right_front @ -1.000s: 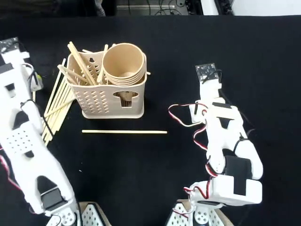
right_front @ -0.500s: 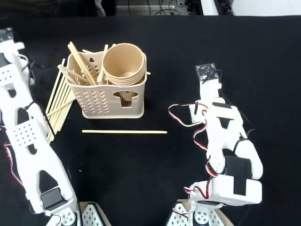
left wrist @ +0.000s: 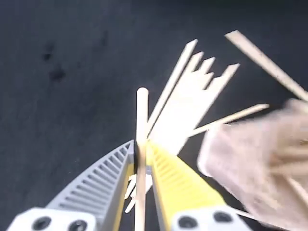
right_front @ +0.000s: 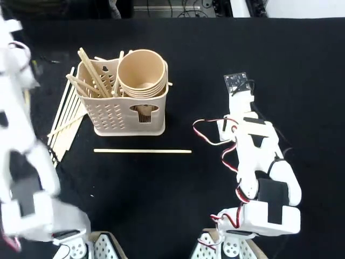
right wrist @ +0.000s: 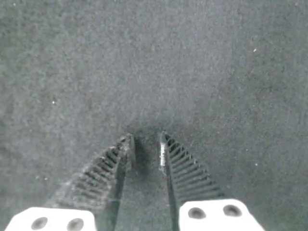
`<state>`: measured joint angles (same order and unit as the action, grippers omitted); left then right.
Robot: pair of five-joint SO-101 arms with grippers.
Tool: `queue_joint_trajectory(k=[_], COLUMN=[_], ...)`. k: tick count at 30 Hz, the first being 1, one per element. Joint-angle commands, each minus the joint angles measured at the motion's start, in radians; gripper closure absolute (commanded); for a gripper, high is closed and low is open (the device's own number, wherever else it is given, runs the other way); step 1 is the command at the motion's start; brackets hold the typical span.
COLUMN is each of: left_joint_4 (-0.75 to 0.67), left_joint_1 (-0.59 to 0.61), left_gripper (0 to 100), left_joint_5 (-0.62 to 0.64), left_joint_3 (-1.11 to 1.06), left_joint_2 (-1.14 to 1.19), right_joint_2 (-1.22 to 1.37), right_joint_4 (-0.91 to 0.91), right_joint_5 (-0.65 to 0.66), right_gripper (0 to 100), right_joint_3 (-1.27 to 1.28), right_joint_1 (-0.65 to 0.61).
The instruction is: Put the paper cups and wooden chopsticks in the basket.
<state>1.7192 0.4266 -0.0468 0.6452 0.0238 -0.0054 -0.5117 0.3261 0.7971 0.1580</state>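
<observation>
no text, label, number or sign is readable on anything here.

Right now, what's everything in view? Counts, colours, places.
basket: 1, beige, table's left-centre
paper cups: one stack, tan, in basket, right-arm side
chopsticks in basket: several, pale wood, left-arm side, tilted
loose chopsticks: pile, pale wood, on table beside basket, left-arm side
single chopstick: 1, pale wood, flat before basket
table: black
left gripper: fingers shut on held chopstick, by pile
right gripper: fingers slightly apart, empty, over bare table
</observation>
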Motion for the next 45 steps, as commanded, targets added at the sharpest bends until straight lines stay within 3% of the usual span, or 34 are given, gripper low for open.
queue_joint_trajectory(k=[1,4,7,14,17,20,23,26,32,38,45], left_joint_4=[-0.155,-0.33,-0.552,-1.221,-1.504,-1.679,-1.723,-1.711,-1.462,-1.714,-1.732], left_joint_1=[-0.128,-0.211,-0.268,-0.414,-0.466,-0.455,-0.404,-0.36,-0.343,-0.289,-0.285], left_gripper=[97,97,97,97,97,97,97,97,97,97,97], left_joint_5=[0.009,0.009,0.017,0.017,0.011,0.018,0.044,0.118,0.13,0.138,0.195], left_joint_3=[-0.265,-0.458,-0.69,-1.285,-1.535,-1.682,-1.689,-1.557,-1.213,-1.21,-1.25], left_joint_2=[-0.416,-0.603,-0.786,-1.191,-1.269,-1.261,-1.24,-1.237,-1.226,-1.046,-0.75], right_joint_2=[-0.045,-0.045,-0.045,-0.045,-0.045,-0.045,-0.045,-0.045,-0.045,-0.045,-0.045], right_joint_4=[0.008,0.008,0.008,0.008,0.008,0.008,0.008,0.008,0.008,0.008,0.008], right_joint_5=[0.011,0.011,0.011,0.011,0.011,0.011,0.011,0.011,0.012,0.054,0.055], right_gripper=[90.7,97.9,98.2,98.7,98.7,98.7,98.7,98.7,98.6,98.7,98.7], right_joint_3=[-0.005,-0.005,-0.005,-0.005,-0.005,-0.005,-0.005,-0.005,-0.005,-0.004,-0.004], right_joint_1=[-0.014,-0.014,-0.014,-0.014,-0.014,-0.014,-0.014,-0.014,-0.014,-0.015,-0.015])
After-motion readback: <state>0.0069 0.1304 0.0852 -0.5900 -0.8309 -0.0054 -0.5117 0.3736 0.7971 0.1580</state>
